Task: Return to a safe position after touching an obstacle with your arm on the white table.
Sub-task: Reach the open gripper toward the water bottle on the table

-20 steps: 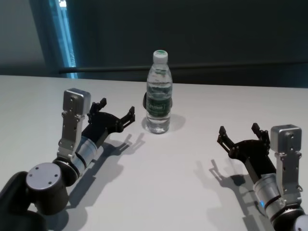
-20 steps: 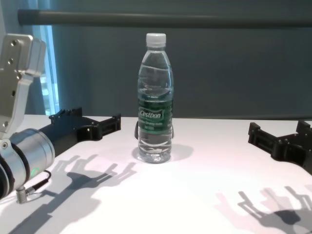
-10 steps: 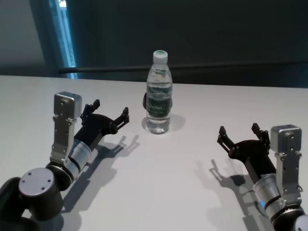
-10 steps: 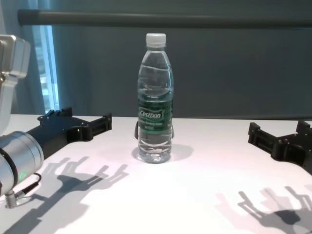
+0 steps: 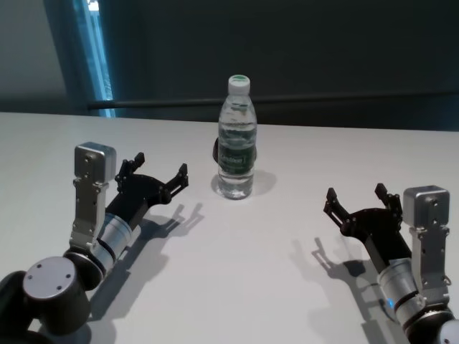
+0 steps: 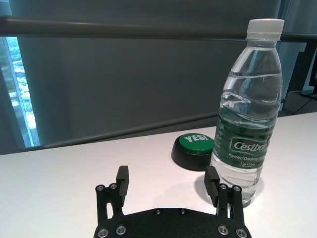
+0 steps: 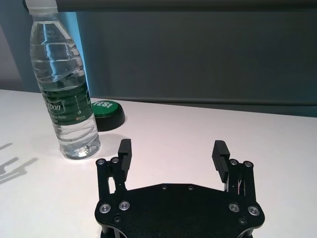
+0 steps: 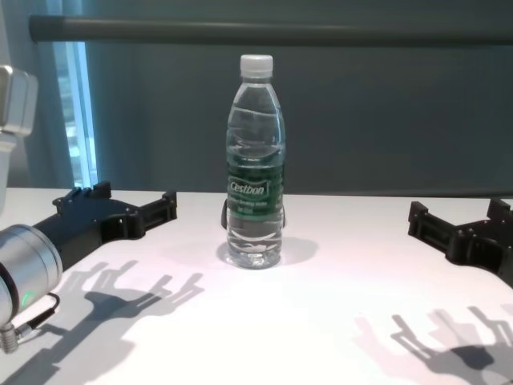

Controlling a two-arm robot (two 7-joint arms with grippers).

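The main risk now is a second bump: the left gripper (image 5: 156,177), fingers spread and holding nothing, hangs low over the white table (image 5: 287,287) near the obstacle (image 5: 236,140) on its left side, apart from it but pointing roughly toward it, so any swing toward the centre could clip the tall, narrow bottle and tip it. A black-based green button (image 6: 193,150) sits just behind the bottle and could be struck if it falls that way. The right gripper (image 5: 358,204), also spread and empty, rests well apart on the bottle's right. The obstacle stands upright near the middle of the table toward its far side, a clear water-filled bottle with a white screw cap and a dark green "Cestbon" label, unsteady by my judgement
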